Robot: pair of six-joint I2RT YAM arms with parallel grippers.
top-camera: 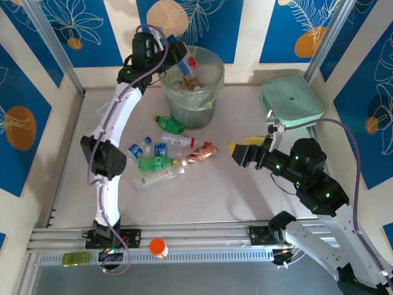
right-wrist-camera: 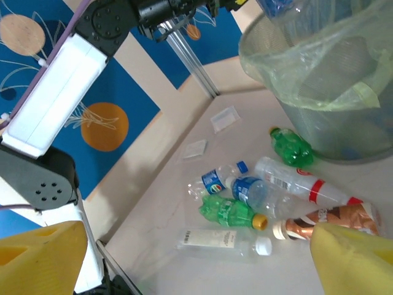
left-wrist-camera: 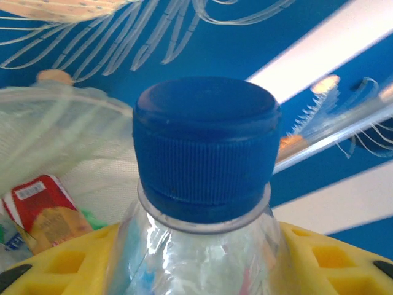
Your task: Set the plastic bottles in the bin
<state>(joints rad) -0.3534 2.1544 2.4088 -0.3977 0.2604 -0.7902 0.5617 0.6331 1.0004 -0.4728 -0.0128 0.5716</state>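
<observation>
My left gripper (top-camera: 179,54) hangs over the rim of the bin (top-camera: 202,106), shut on a clear plastic bottle (left-wrist-camera: 206,252) with a blue cap (left-wrist-camera: 206,144); its yellow fingers (left-wrist-camera: 67,267) press the bottle's shoulders. The bin's liner and mesh wall (left-wrist-camera: 61,141) lie behind, with a red-labelled bottle (left-wrist-camera: 42,209) inside. Several bottles lie on the table in front of the bin: a green one (top-camera: 169,124), a clear red-banded one (top-camera: 181,141), a copper one (top-camera: 201,152), a green yellow-capped one (right-wrist-camera: 230,212) and a clear white-capped one (right-wrist-camera: 224,239). My right gripper (top-camera: 242,153) is open, just right of the copper bottle.
A mint-green lidded box (top-camera: 291,101) sits at the back right. Flat clear packets (right-wrist-camera: 224,118) lie near the left wall. An orange-capped item (top-camera: 158,247) rests on the front rail. The left arm (top-camera: 107,153) rises along the pile's left side.
</observation>
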